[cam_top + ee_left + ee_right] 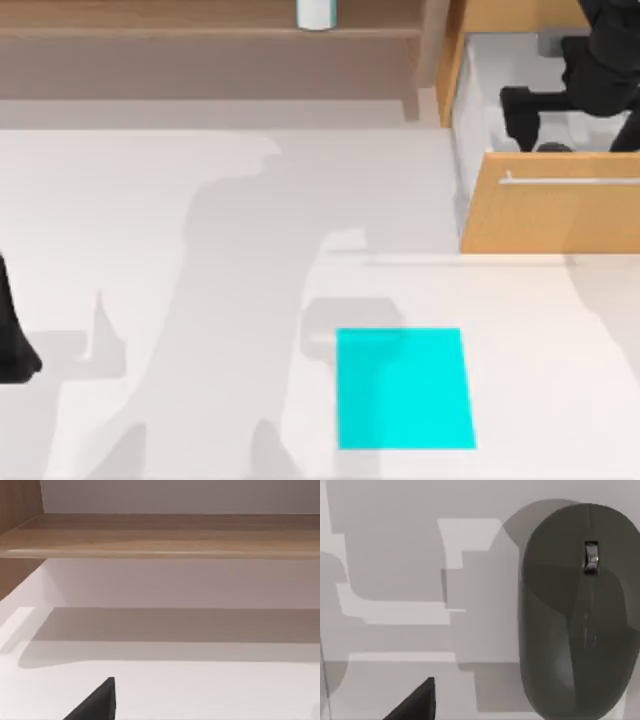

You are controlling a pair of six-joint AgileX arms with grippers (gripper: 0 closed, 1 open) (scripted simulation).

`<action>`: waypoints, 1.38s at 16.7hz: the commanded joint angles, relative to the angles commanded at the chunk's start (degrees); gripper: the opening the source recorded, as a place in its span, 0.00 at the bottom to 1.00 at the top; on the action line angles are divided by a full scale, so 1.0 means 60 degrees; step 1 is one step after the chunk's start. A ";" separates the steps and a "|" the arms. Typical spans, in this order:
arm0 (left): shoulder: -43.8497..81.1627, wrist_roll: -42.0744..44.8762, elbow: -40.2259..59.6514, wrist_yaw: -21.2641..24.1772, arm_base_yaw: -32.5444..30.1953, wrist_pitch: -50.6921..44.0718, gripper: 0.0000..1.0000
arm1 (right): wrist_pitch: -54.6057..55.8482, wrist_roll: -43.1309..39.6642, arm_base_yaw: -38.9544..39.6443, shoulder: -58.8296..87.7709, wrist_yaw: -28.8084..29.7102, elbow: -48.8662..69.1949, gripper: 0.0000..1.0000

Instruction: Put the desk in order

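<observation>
The white worktop point(200, 250) fills most of the top view. A brown wooden shelf point(200, 30) runs along its far edge, and a white cylindrical container point(315, 13) stands on that shelf. At the far right, the light-wood drawer unit point(555, 215) has its drawer pulled open, showing a pale interior behind the front panel with the thin silver bar handle point(570, 181).

The right arm reaches down into the open drawer, and the right gripper point(525, 115) sits low inside it. Whether its fingers are wide or narrow I cannot tell. The right wrist view looks onto the drawer floor, where a dark grey computer mouse point(577, 615) with a silver scroll wheel lies flat, apart from the dark finger tip point(417, 702) seen at the picture's edge.

A cyan square mat point(405, 388) lies on the near part of the worktop, right of centre.

The left arm point(12, 340) is parked at the left edge; its wrist view faces the shelf point(160, 537).
</observation>
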 joint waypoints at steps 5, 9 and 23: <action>0.0000 0.0000 0.0000 0.0000 0.0000 0.0000 1.00 | 0.0741 -0.0036 -0.0053 0.0679 -0.0012 -0.0066 1.00; 0.0000 0.0000 0.0000 0.0000 0.0000 0.0000 1.00 | 0.0741 -0.0036 -0.0053 0.0679 -0.0012 -0.0066 0.92; 0.0000 0.0000 0.0000 0.0000 0.0000 0.0000 1.00 | 0.0741 -0.0036 -0.0053 0.0679 -0.0012 -0.0066 0.00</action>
